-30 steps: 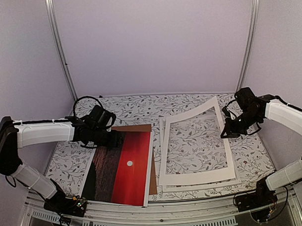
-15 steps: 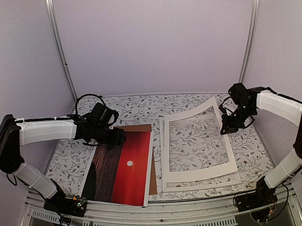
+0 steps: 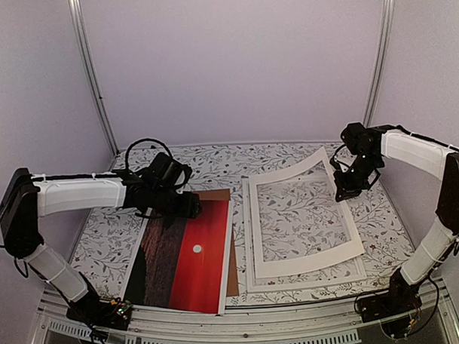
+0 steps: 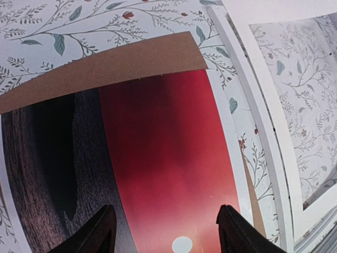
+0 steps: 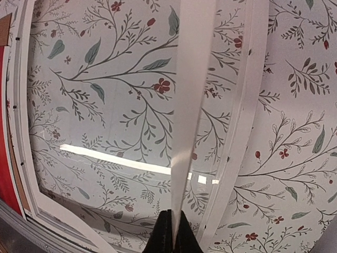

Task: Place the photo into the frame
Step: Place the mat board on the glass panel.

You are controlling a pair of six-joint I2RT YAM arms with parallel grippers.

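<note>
Mat (image 3: 308, 263), clamped in the closed right end effector (image 3: 343, 192), should be lifted clear of the frame (image 3: 248, 239) before the photo (image 3: 189, 256), left of the frame beneath the spread, empty left end effector (image 4: 166, 221), is gripped.

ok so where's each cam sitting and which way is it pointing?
Top external: above and behind the bases, looking down over the table; both arms show, left gripper over the photo, right gripper shut on the window mat.
Left wrist: looks down at the photo; own open fingers at bottom.
Right wrist: looks along the pinched window mat onto the frame; own gripper tip at bottom.
Shared: both wrist views catch the frame.
</note>
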